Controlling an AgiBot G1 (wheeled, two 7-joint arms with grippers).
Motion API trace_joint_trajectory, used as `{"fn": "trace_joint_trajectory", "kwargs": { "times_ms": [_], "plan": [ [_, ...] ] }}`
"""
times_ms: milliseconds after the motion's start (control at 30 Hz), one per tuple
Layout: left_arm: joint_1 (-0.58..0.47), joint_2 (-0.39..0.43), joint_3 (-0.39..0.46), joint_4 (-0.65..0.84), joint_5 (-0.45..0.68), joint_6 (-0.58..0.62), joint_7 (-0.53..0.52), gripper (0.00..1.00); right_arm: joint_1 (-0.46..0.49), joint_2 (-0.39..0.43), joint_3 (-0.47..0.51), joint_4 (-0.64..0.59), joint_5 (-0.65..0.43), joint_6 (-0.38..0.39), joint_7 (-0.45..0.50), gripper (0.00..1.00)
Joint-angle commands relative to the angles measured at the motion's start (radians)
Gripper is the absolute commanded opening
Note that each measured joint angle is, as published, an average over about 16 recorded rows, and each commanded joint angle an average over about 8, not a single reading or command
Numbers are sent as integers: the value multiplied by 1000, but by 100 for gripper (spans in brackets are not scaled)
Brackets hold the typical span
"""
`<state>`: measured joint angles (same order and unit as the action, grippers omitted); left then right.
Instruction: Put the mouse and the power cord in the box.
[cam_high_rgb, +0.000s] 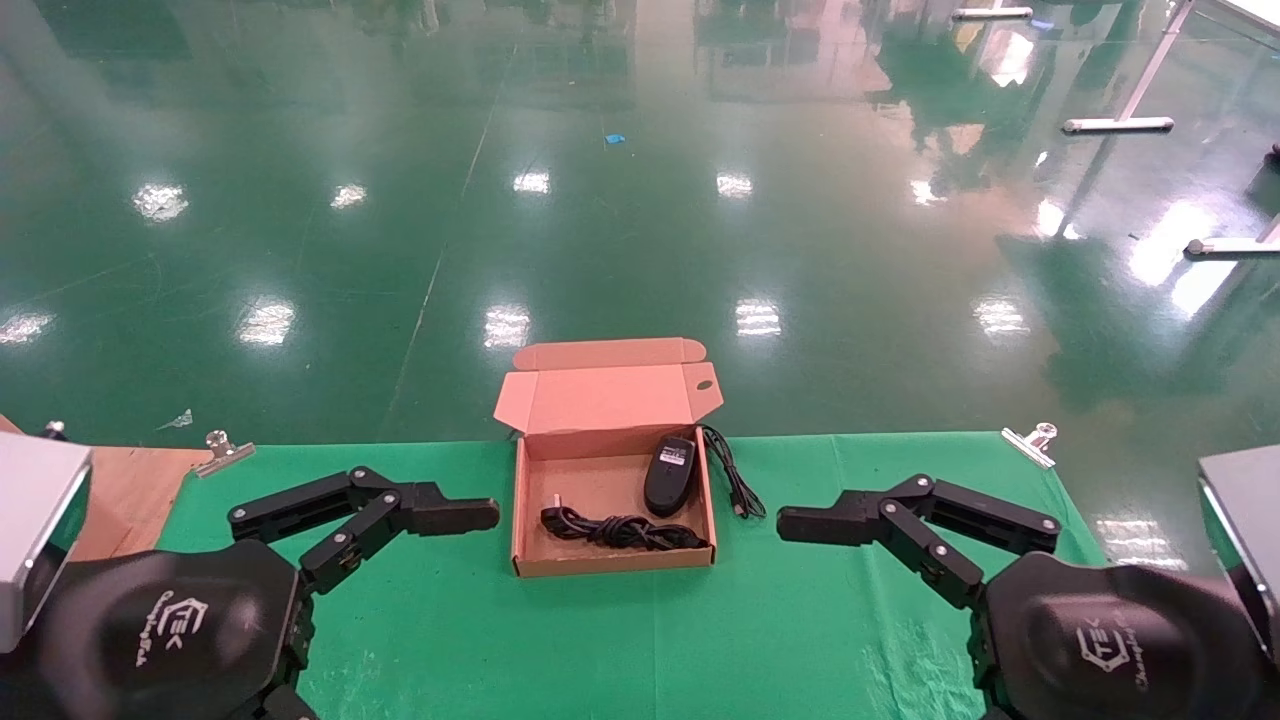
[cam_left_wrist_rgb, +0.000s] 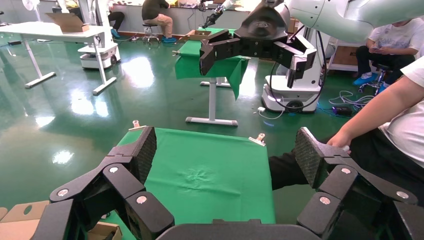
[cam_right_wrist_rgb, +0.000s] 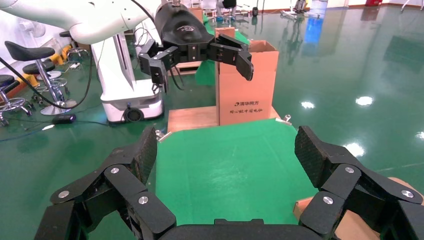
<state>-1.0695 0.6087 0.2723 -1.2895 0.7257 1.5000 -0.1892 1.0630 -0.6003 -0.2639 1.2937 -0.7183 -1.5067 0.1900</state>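
Carton (cam_right_wrist_rgb: 247, 82) print unreadable; mouse (cam_high_rgb: 671, 474) label too.

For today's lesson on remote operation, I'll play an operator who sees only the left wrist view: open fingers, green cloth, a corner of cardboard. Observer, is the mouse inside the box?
Observer: Yes. The small black oval computer mouse lies in the shallow brown cardboard box, at its far right corner.
Operator: And the power cord?
Observer: The coiled black power cord lies inside too, along the near wall.
Operator: Is anything hanging out?
Observer: The mouse's thin black wire trails over the right wall onto the green cloth, on the side of the open right gripper.
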Motion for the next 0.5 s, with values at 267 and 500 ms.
{"fn": "trace_joint_trajectory", "kwargs": {
  "times_ms": [267,500],
  "plan": [
    [-3,1,4,3,2,-2,1,100,8,-8,-11,-7,-9,8,-2,100],
    [-3,1,5,4,3,-3,1,100,10,-10,-15,-9,-11,11,-3,100]
  ]
}}
